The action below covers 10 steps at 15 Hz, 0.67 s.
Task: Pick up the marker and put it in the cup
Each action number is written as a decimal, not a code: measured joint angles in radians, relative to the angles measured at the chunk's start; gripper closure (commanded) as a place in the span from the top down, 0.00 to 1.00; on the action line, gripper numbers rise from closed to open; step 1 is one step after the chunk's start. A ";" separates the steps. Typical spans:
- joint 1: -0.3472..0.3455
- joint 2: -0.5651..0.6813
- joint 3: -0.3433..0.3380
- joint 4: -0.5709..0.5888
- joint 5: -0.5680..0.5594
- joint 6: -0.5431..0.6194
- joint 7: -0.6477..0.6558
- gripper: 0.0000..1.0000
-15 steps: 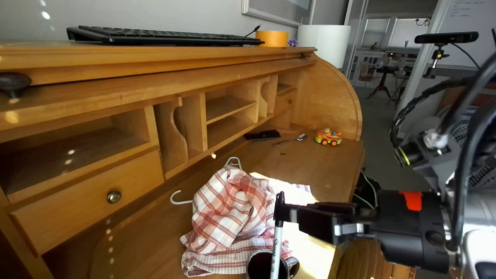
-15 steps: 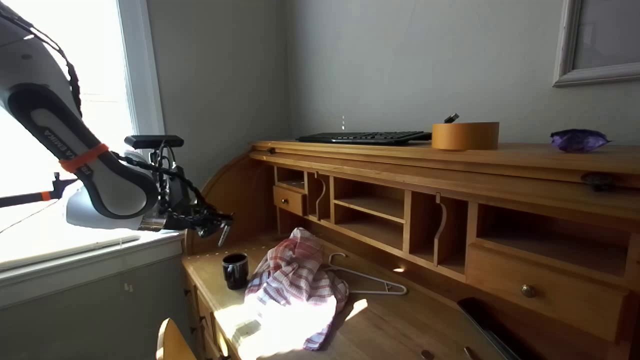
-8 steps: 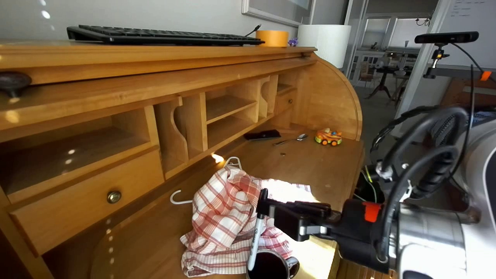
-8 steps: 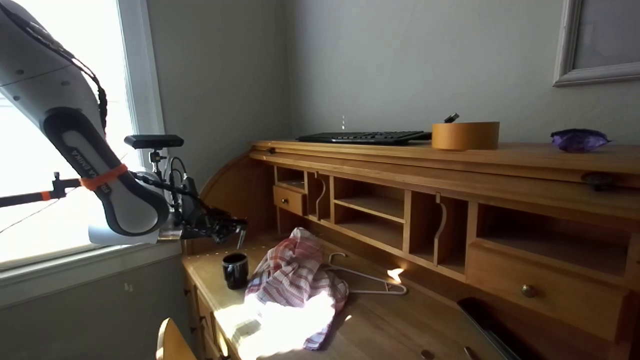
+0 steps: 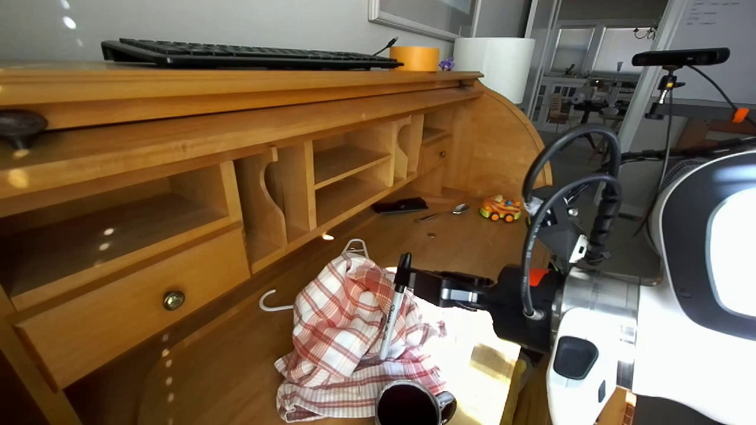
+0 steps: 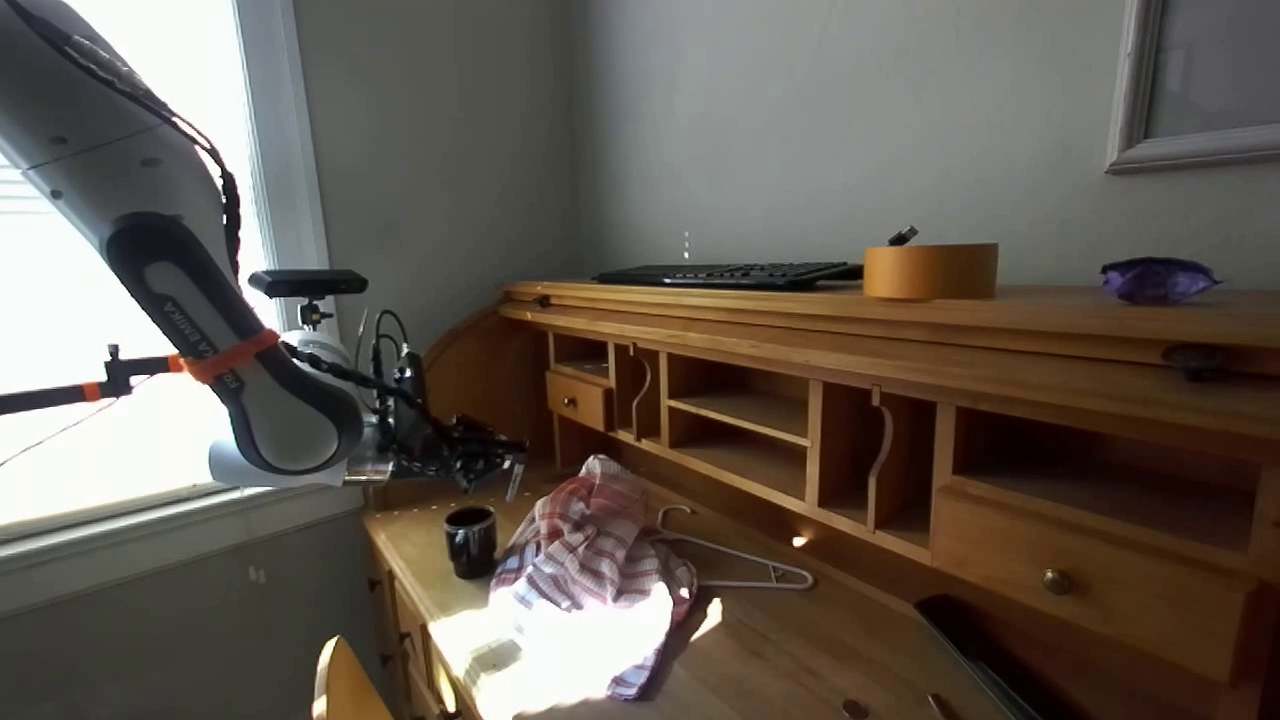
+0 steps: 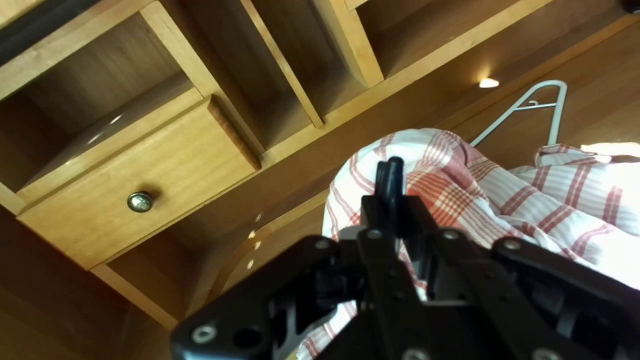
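Note:
The marker has a black cap and a pale grey barrel. My gripper is shut on it near the cap. The marker hangs down, slightly tilted, in front of the cloth in that view. It also shows at the gripper as a short pale stick above the desk. In the wrist view the cap stands between the fingertips; the barrel is mostly hidden. The dark cup with a handle stands upright, below the marker in both exterior views. The cup is out of the wrist view.
A crumpled red-and-white checked cloth lies beside the cup, over a white hanger. Cubbyholes and a drawer line the desk's back. A toy car, a spoon and a dark flat object lie farther along.
My gripper has carried the marker toward the cloth. The barrel's lower end overlapped the cup in an exterior view and now shows higher, in front of the cloth. The cup has not moved.

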<state>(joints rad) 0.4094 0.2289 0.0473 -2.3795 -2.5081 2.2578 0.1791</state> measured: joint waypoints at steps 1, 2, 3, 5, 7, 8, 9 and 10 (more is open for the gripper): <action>-0.031 0.000 0.028 0.004 0.000 0.006 0.004 0.04; -0.057 0.000 0.052 0.010 0.000 0.019 0.009 0.04; -0.079 0.000 0.072 0.016 0.000 0.032 0.016 0.04; -0.114 -0.001 0.102 0.027 0.000 0.056 0.026 0.04; -0.139 -0.006 0.126 0.036 0.000 0.083 0.044 0.04; -0.149 -0.009 0.135 0.040 0.000 0.098 0.051 0.04; -0.156 -0.012 0.142 0.044 0.000 0.119 0.053 0.04; -0.163 -0.016 0.148 0.047 0.000 0.144 0.053 0.04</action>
<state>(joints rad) 0.2464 0.2127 0.1956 -2.3323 -2.5081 2.4022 0.2318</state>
